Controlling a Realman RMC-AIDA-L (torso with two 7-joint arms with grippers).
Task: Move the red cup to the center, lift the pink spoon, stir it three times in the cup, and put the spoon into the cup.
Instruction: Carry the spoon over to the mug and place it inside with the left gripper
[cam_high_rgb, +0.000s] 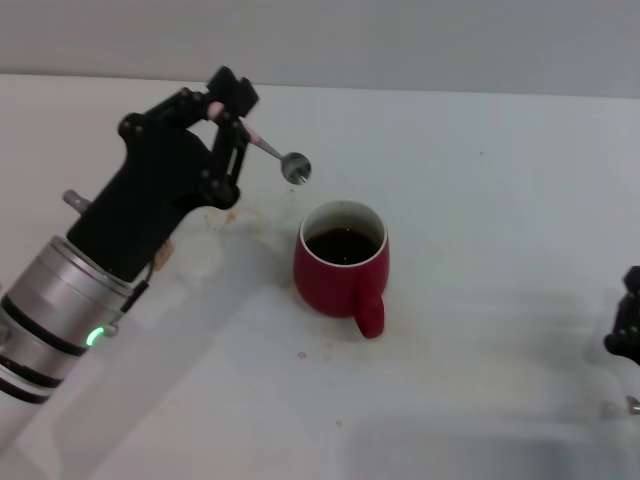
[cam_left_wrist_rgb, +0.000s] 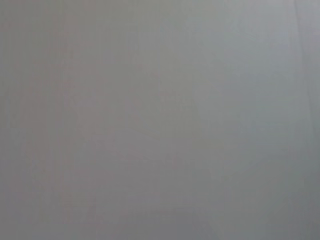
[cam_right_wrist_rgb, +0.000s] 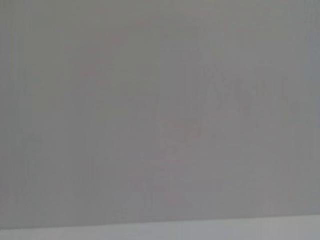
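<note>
Head view has the left pincer (cam_high_rgb: 232, 110) up off the tabletop (cam_high_rgb: 480, 200), clenched on the pink spoon (cam_high_rgb: 278, 155) by the pale handle. From that grip the spoon runs out toward four o'clock, handle high, grey bowl low and leading, hanging in the air. Carry on along that same line and you reach the red cup (cam_high_rgb: 341, 265), sitting near the middle with dark liquid inside and its loop handle pointing at five o'clock. Spoon bowl is near the rim's eleven o'clock edge, apart from it and not yet over the mouth. Left arm is plainly the nearer one. Right pincer (cam_high_rgb: 627, 325) sits parked at the right edge; whether it is clenched I cannot tell.
</note>
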